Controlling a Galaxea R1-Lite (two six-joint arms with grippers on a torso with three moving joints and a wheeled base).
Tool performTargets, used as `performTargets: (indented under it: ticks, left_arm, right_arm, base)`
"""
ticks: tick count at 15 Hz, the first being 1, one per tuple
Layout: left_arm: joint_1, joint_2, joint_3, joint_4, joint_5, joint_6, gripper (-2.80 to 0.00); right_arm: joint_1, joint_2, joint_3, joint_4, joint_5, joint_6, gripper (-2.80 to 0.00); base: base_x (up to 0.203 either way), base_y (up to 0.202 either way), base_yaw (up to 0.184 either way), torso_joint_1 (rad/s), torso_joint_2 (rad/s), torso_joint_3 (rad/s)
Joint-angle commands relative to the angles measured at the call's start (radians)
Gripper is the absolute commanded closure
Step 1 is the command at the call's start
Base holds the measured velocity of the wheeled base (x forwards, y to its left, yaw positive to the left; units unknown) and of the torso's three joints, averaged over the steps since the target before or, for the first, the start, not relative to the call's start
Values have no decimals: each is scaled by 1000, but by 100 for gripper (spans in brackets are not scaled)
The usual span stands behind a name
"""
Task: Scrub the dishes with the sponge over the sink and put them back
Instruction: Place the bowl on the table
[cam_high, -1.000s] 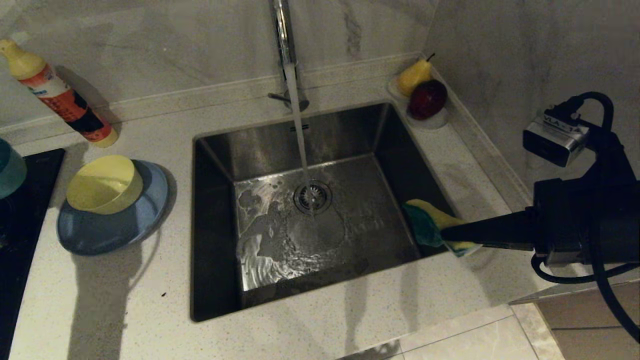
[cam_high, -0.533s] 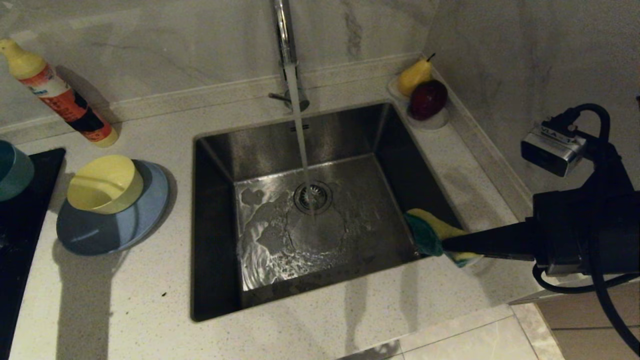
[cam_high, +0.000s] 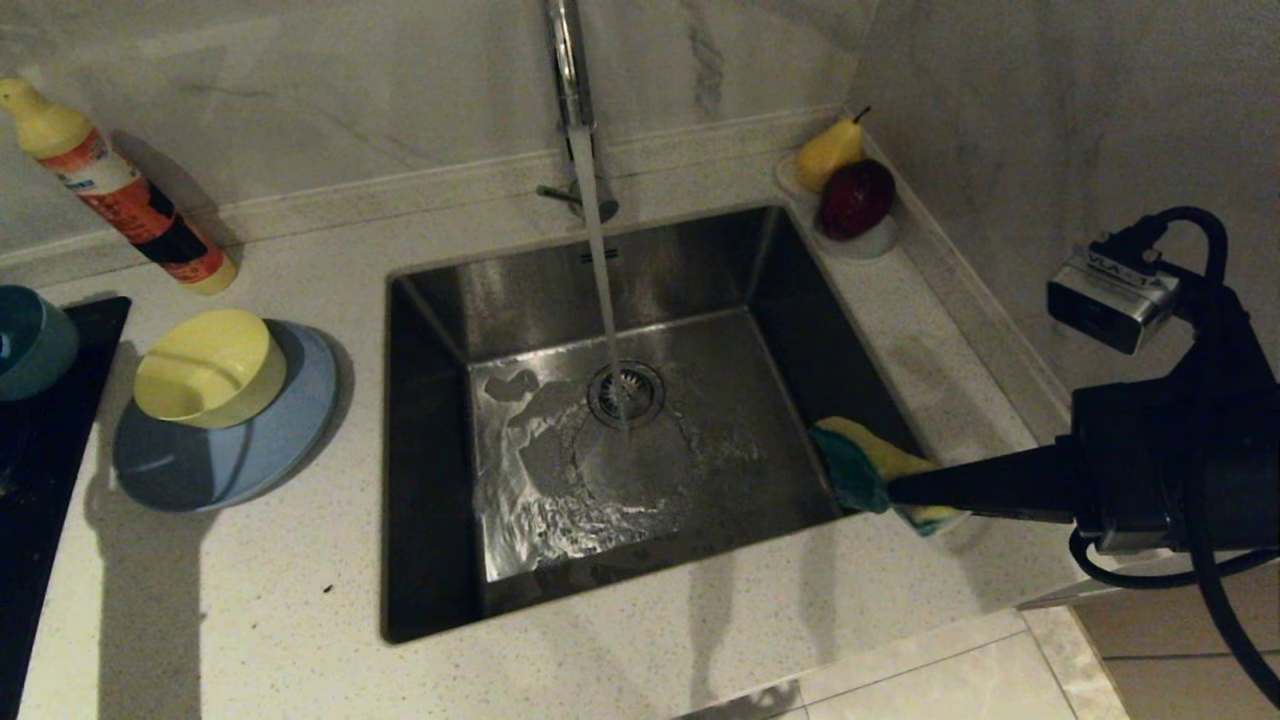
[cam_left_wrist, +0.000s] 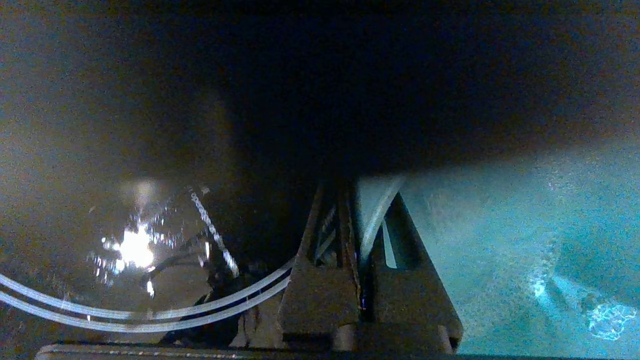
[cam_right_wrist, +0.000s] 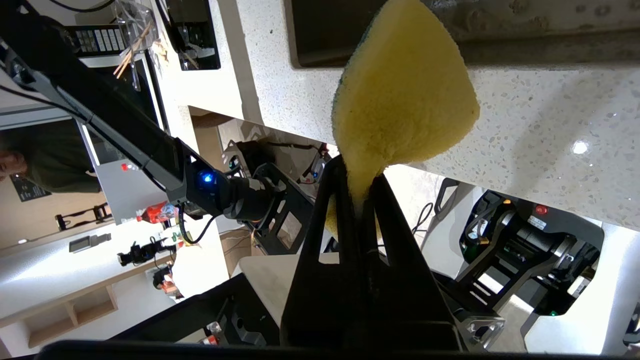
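Teal-blue bowl (cam_high: 35, 340) further in from left; yellow bowl (cam_high: 208, 368) on plate (cam_high: 215, 455)

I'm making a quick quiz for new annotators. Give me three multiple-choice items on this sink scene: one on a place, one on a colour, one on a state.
1. Where is the yellow bowl?
A. in the sink
B. on the blue plate
C. beside the pear

2. What colour is the sponge's scouring face?
A. green
B. red
C. white

3. What is the tap doing?
A. off
B. dripping
C. running steadily

Key: 1 B, the bowl sits on the blue plate left of the sink. 2 A, a green face shows beside the yellow one, held in the right gripper. 3 C, an unbroken stream falls to the drain.
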Motion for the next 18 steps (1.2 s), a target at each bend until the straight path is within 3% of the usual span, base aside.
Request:
performTargets:
  ticks: [1, 9, 10, 11, 18]
  left_arm:
    - [-1, 39, -30, 4, -1, -6, 0]
    - [-2, 33, -29, 35, 10, -29, 0]
    - [-1, 26, -30, 36, 10, -29, -261]
    - [-1, 23, -29, 36, 9, -29, -280]
    - [1, -107, -29, 34, 2, -35, -280]
  right_arm:
    - [0, -2, 5, 3, 4, 5, 0]
    - [0, -35, 16, 5, 4, 8, 0]
    - [0, -37, 22, 7, 4, 8, 0]
    - [0, -39, 31, 3, 3, 7, 0]
    - [3, -55, 39, 5, 6, 7, 0]
  base:
    - [0, 0, 0, 0, 0, 0]
    - [0, 0, 0, 0, 0, 0]
    - [0, 0, 0, 0, 0, 0]
    - [0, 0, 0, 0, 0, 0]
    - [0, 0, 0, 0, 0, 0]
